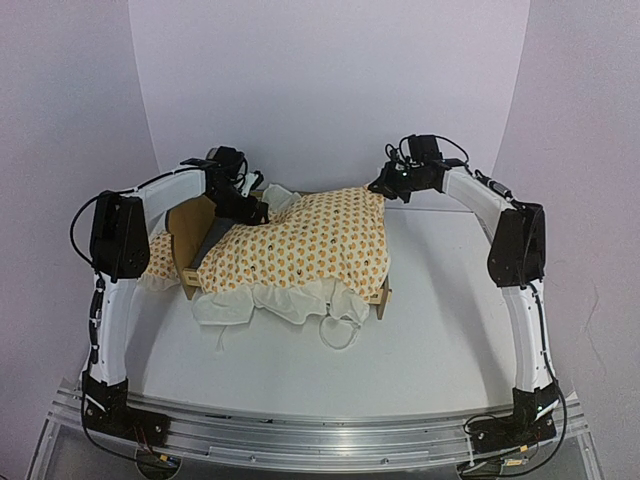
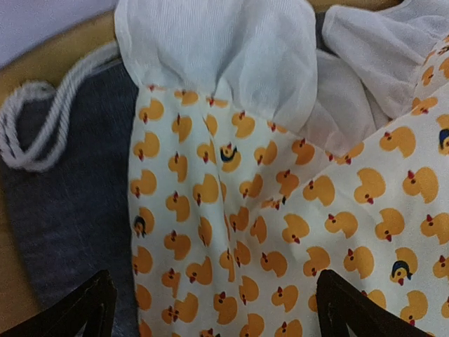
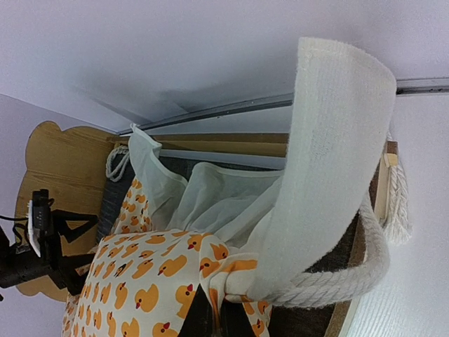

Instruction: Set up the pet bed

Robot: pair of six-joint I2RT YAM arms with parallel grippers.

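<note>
The pet bed (image 1: 188, 232) stands mid-table, its scalloped plywood headboard (image 3: 63, 161) to the left and its low footboard (image 1: 383, 296) to the right. A cream cushion with orange ducks (image 1: 310, 245) lies across it, and white ruffles spill over the near side. My left gripper (image 1: 255, 212) hovers open over the cushion's headboard end (image 2: 231, 232), with the dark fabric base (image 2: 63, 210) showing beside it. My right gripper (image 1: 383, 187) is shut on the cushion's far right corner (image 3: 231, 281), lifted a little. A wide white tie (image 3: 337, 140) and a rope loop (image 3: 351, 277) curl up from that corner.
A small ruffled duck-print pillow (image 1: 158, 258) lies on the table left of the headboard, behind my left arm. A rope loop (image 2: 42, 119) rests on the bed's base. A white cord (image 1: 340, 328) trails onto the table in front of the bed.
</note>
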